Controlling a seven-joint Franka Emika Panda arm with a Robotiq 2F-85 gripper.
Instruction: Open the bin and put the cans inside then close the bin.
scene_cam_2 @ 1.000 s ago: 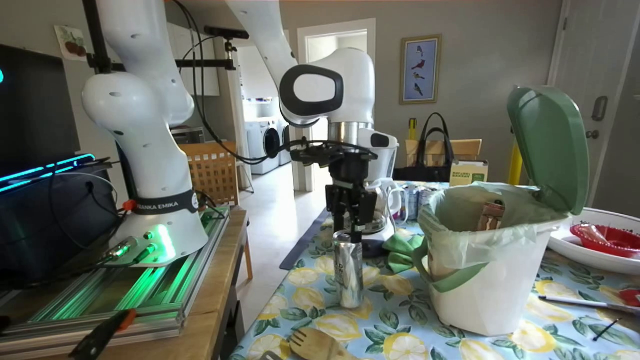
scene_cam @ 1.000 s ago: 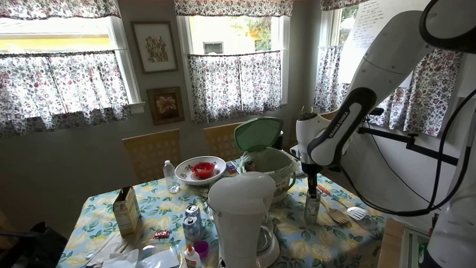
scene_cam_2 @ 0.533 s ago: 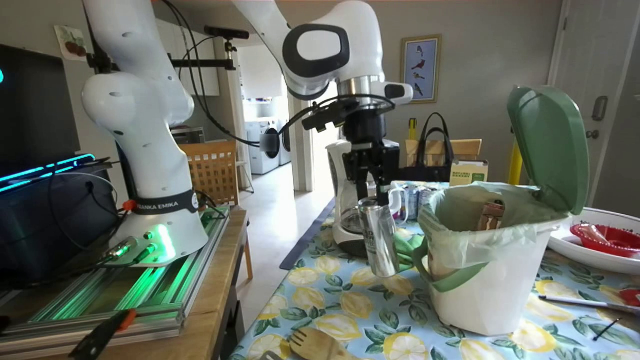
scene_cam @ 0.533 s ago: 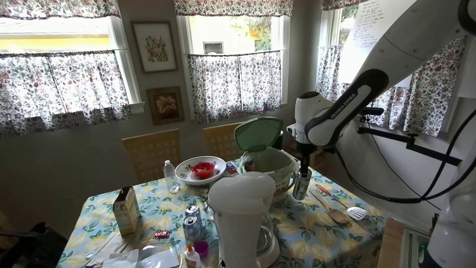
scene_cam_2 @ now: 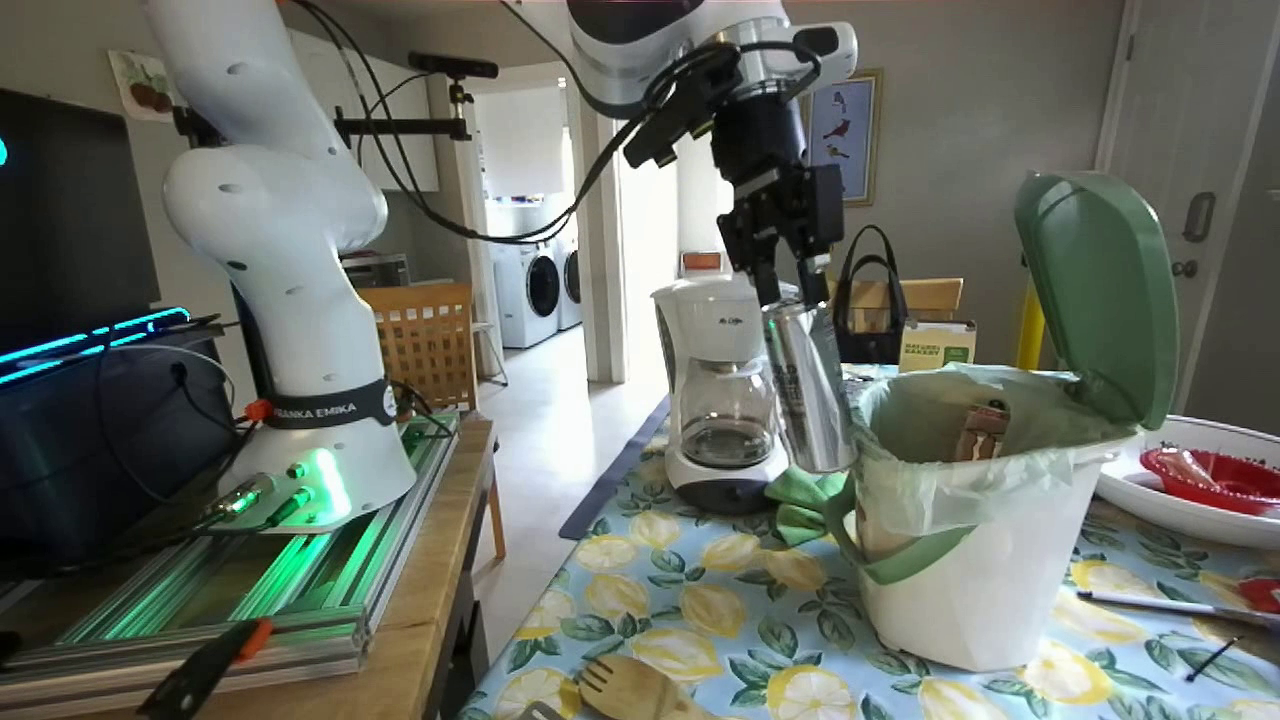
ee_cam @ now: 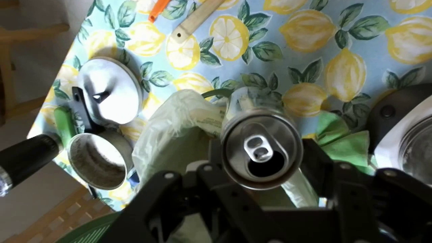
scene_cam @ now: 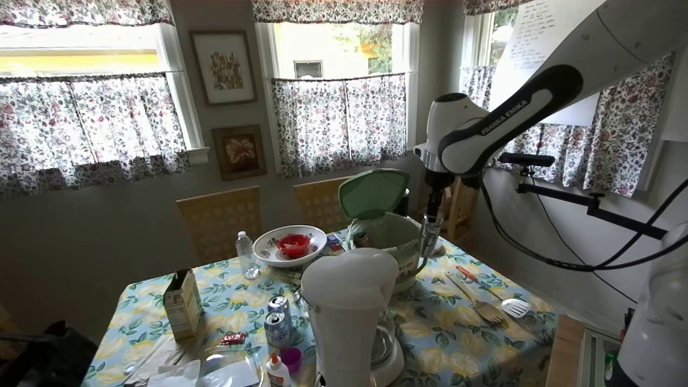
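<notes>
One gripped can [scene_cam_2: 808, 388] | exterior view: coffee maker [scene_cam: 346, 312] partly hides bin [scene_cam: 408, 267]

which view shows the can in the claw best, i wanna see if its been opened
The wrist view: it looks down on the can in the claw, showing its pull tab and open mouth. Both exterior views show the can side-on and tilted, with no opening to be made out.

White plastic bin [scene_cam_2: 970, 590], green domed lid [scene_cam_2: 1110, 300] raised
Silvery metal can [scene_cam_2: 808, 390] tilted aloft beside it; two blue-silver cans [scene_cam: 277, 325] upright.
</notes>
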